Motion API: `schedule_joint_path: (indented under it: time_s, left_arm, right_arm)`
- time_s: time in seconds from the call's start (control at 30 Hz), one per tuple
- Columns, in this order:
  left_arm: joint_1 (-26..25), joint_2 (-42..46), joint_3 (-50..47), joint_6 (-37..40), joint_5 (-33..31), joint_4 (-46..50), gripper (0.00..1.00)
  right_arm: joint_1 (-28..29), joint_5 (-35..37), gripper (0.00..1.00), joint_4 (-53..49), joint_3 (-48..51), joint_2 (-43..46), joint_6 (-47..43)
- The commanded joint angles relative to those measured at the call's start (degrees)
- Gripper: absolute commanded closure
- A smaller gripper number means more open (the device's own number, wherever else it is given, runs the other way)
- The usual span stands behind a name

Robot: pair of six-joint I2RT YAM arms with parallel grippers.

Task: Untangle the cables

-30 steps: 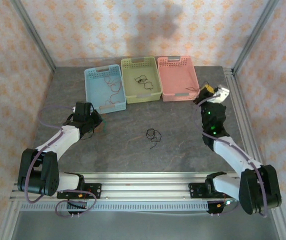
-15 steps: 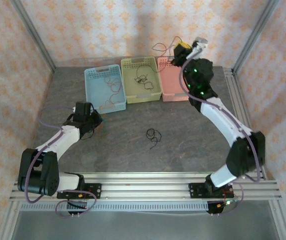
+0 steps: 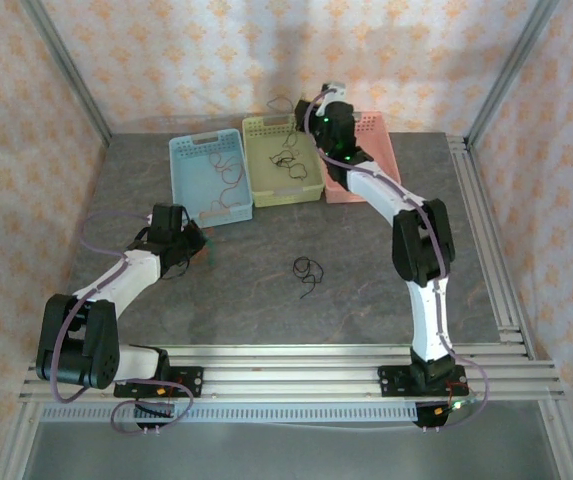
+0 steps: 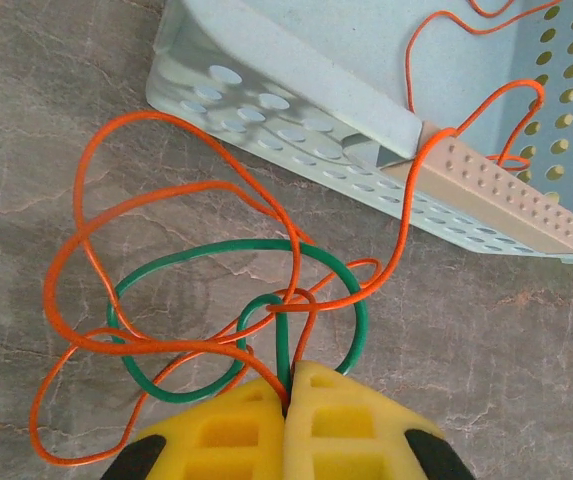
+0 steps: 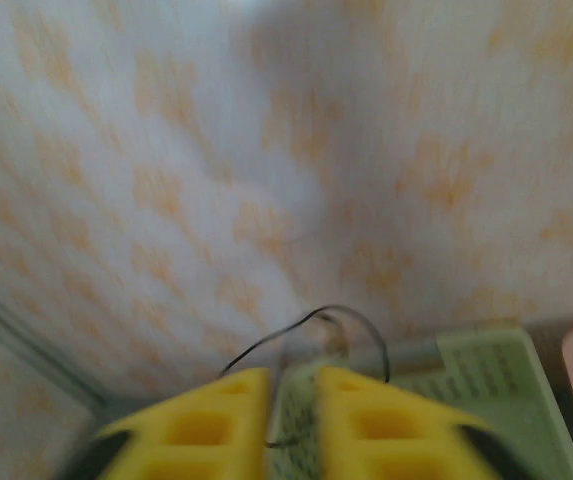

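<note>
My left gripper (image 4: 288, 398) is closed, jaws together, pinching the green cable (image 4: 276, 243) just below where it crosses itself. An orange strand runs into the same pinch; can't tell if it's clamped. The orange cable (image 4: 151, 115) loops through and around the green one, with only the outer loops on the counter (image 4: 486, 330). One strand climbs over the rim of the blue basket (image 4: 266, 105) and drops inside. The basket wall sits just beyond the loops. There's bare counter to the left and lower right.

My right gripper (image 5: 293, 378) has its jaws a narrow gap apart, so slightly open. A thin dark cable (image 5: 306, 318) arcs up out of that gap. It's blurred, so I can't tell whether it's caught on a pad. The gripper is up off the counter, with the back wall (image 5: 266, 150) close ahead and the green basket (image 5: 486, 400) below to the right.

Top view gives the layout. The right arm (image 3: 421, 240) is stretched across the pink basket (image 3: 376, 150), with the gripper at the back edge and little room before the wall. A loose black cable (image 3: 306, 270) lies mid-counter, well apart from both arms, with open counter all round. There are red-orange strands (image 3: 228, 178) in the blue basket and a black tangle (image 3: 286, 160) in the green one. From the top my left-side knot reads as a faint streak. The wrist view resolves the crossing.
</note>
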State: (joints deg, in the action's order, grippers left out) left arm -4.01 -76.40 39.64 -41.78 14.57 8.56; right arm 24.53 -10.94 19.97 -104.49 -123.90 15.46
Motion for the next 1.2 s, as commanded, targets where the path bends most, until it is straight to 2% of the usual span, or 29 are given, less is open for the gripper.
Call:
schedule_joint_path:
  time_s: [0.0,0.07,0.13,0.43,0.63,0.8,0.93,1.17]
  left_arm:
    - [0.2,-0.6,0.3,0.6,1.2,-1.2,1.00]
    - [0.2,-0.6,0.3,0.8,2.1,-1.9,1.00]
    - [0.2,-0.7,0.1,1.0,3.0,-2.5,1.00]
    - [-1.0,0.6,-0.7,2.0,9.0,-8.1,1.00]
    - [-5.5,1.1,-0.3,3.1,14.2,-12.9,1.00]
    - [-9.7,-0.2,0.9,4.5,17.8,-15.9,1.00]
    - [-11.3,-0.9,1.5,5.1,19.5,-17.0,1.00]
    - [-12.2,-1.1,1.6,5.0,21.6,-18.4,1.00]
  right_arm:
    - [0.7,-2.1,0.64,-2.2,1.1,0.4,-1.1]
    - [0.9,-2.2,0.58,-1.5,5.0,2.8,-2.9]
    - [1.2,-3.0,0.56,-0.9,10.2,7.1,-5.9]
    - [2.6,-8.7,0.57,12.8,45.8,29.8,-10.2]
    - [6.3,-15.8,0.58,19.6,62.8,37.7,-15.5]
    - [9.8,-21.9,0.58,23.3,69.0,38.2,-21.1]
    - [13.3,-25.9,0.55,24.4,68.1,34.9,-22.1]
    - [16.3,-24.9,0.49,25.5,66.0,28.7,-22.9]
